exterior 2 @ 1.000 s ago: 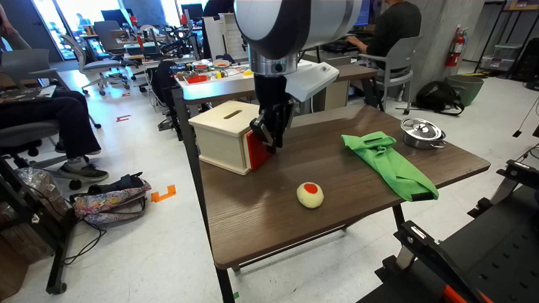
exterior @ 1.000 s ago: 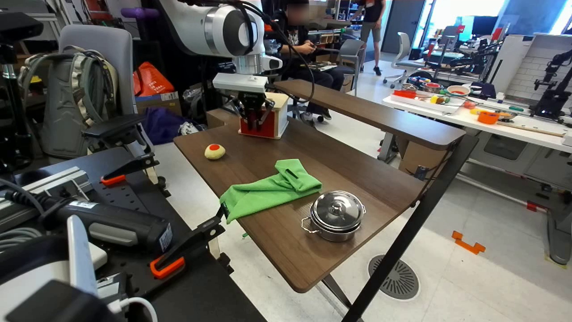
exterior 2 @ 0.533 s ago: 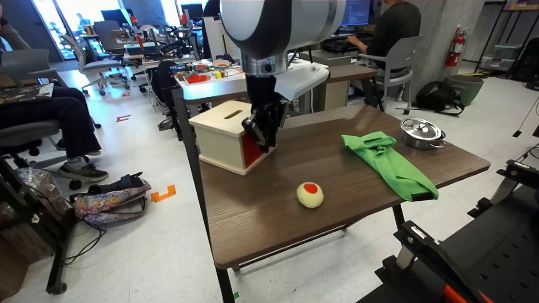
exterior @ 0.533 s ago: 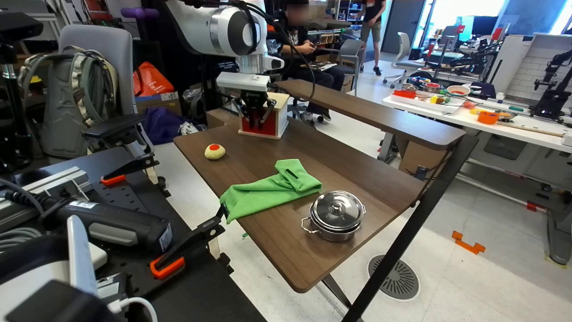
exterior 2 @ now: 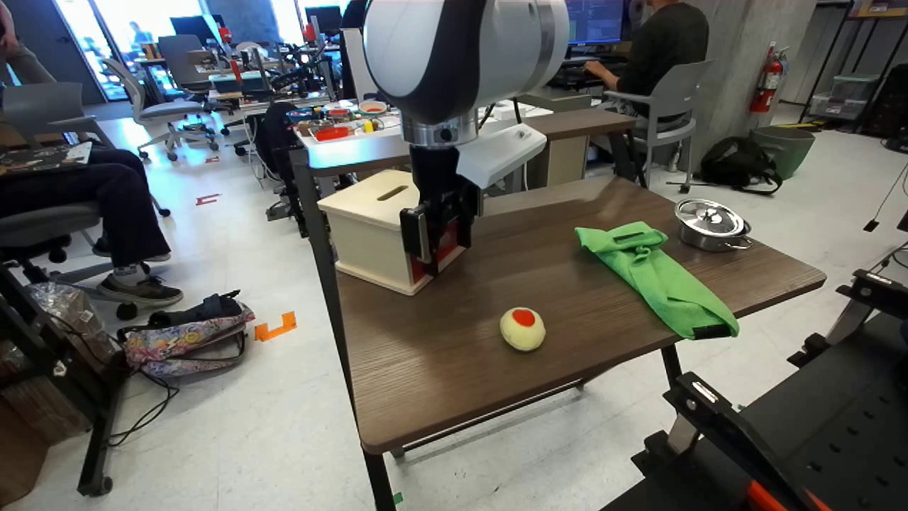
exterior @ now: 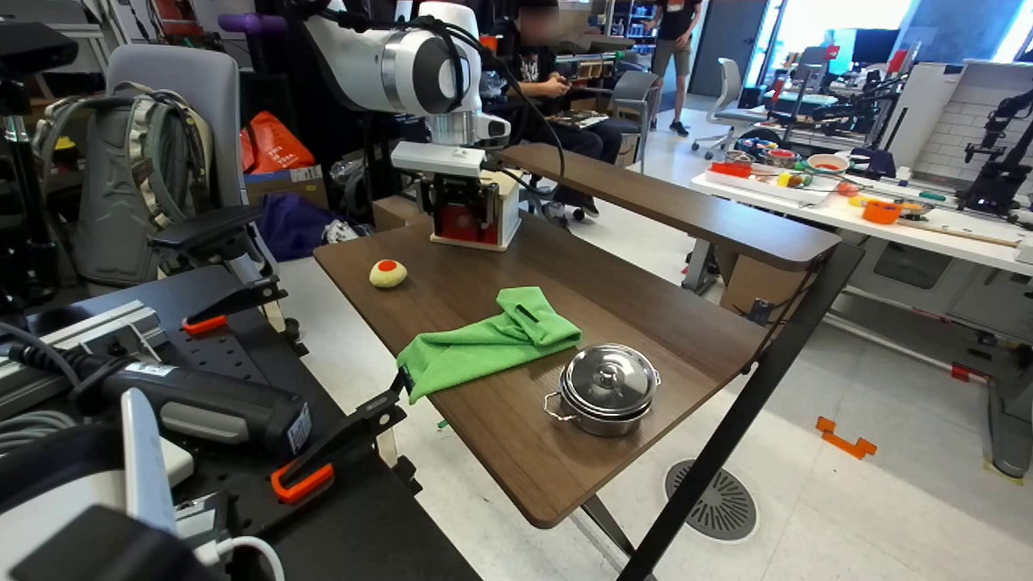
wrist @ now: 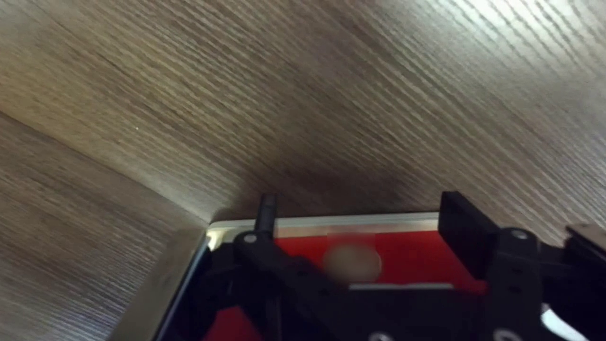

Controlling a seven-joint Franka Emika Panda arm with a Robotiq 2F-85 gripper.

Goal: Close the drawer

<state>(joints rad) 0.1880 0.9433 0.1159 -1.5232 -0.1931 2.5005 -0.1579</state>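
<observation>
Wrist view is showing the claw (wrist: 359, 213) with its jaws parted wide and holding nothing; between them the red face of the drawer (wrist: 412, 255) is appearing, along with a blurred tan disc (wrist: 352, 263), probably its knob. Both exterior views are placing the drawer inside the wooden unit (exterior 2: 365, 245), which is standing near one end of the tabletop (exterior 2: 425, 376). Where the claw is leaving its edge uncovered, the red face is looking level with the pale frame, and no gap is showing, so I am judging the closing as good as done. The claw is hiding much of the face, though, so a last sliver may be going unseen, and the views are not settling whether the claw is touching it. What is remaining is probably little: checking that the drawer is sitting fully home, perhaps one light nudge, then backing off. The green cloth (exterior: 484, 347) and steel pot (exterior: 609, 387) are lying well apart from the unit.
</observation>
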